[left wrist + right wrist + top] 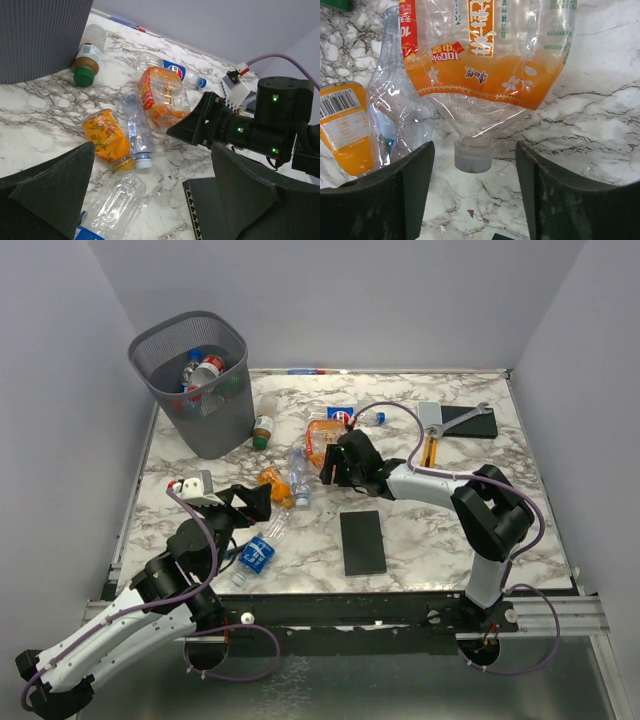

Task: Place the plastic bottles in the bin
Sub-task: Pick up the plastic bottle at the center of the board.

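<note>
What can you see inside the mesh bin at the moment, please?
Inside the bin, a red-labelled bottle and a blue cap show; whatever lies beneath is hidden.

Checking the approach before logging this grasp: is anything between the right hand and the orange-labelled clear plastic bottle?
Nothing visible. The open right hand faces the neck of the orange-labelled clear plastic bottle, with only bare marble table around it. A crumpled clear bottle lies alongside, not in the path.

White arm links [110,625], black joints [490,510], purple cables [280,56]; broad black fingers [395,200]
</note>
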Action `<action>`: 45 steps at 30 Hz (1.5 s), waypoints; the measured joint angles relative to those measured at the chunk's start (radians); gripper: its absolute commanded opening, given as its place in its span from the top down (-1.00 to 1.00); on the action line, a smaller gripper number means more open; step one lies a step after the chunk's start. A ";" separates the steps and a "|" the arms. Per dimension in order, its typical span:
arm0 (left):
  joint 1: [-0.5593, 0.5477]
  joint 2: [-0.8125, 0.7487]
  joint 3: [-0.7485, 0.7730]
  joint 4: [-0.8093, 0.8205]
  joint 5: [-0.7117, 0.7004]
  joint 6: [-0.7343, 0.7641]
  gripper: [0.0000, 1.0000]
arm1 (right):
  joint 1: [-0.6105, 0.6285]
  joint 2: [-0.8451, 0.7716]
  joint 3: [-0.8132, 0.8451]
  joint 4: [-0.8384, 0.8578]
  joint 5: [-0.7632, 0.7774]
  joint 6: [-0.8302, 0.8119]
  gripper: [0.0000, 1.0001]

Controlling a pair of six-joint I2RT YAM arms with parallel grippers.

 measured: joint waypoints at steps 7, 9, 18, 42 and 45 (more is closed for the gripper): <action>0.000 -0.007 -0.003 0.000 -0.018 0.001 -0.98 | -0.001 0.013 0.000 -0.002 -0.030 0.009 -0.17; 0.000 -0.002 -0.003 0.000 -0.018 0.001 -0.98 | -0.001 0.017 0.000 -0.002 -0.037 0.009 -0.10; 0.000 0.035 -0.003 0.000 -0.018 0.007 -0.98 | -0.005 0.044 0.000 -0.003 -0.043 -0.002 0.30; 0.000 0.223 0.167 0.110 0.257 0.476 -0.98 | -0.012 -0.636 -0.029 -0.626 -0.362 -0.213 0.99; 0.000 0.223 0.152 0.139 0.434 0.742 -0.98 | -0.012 -0.663 -0.022 -0.731 -0.424 -0.221 0.99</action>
